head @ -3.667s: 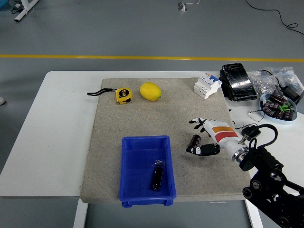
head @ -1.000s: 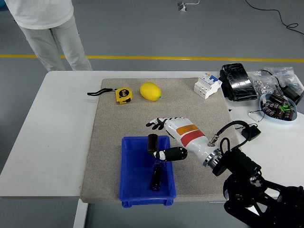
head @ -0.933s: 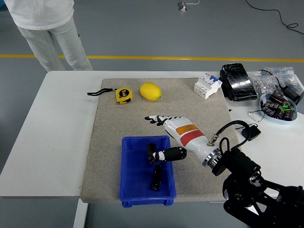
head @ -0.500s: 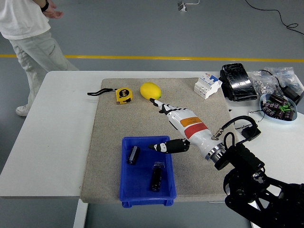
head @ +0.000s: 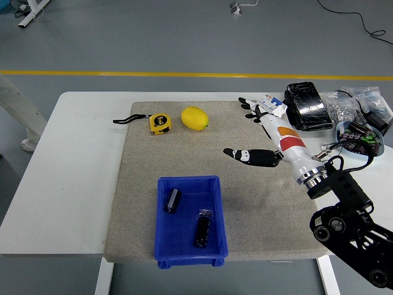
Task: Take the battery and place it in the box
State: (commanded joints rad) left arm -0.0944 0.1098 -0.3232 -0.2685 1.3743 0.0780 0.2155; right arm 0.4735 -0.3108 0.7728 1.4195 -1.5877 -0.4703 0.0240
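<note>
The blue box (head: 216, 209) sits near the front edge of the grey mat. Two dark batteries lie inside it: one (head: 172, 200) at the upper left, another (head: 203, 230) lower right. My right hand (head: 249, 130) is open and empty, fingers spread, raised over the mat's right part, well right of and beyond the box. The left arm is out of view.
A yellow tape measure (head: 159, 122) and a lemon (head: 194, 117) lie at the mat's far side. A white breaker (head: 270, 106), a black pack (head: 307, 105) and a bowl of batteries (head: 359, 136) stand at the right. A person's leg (head: 18, 104) is at the far left.
My right hand carried a battery over the box, let it drop inside, then opened and drew back up and to the right. The person walked off to the left.
</note>
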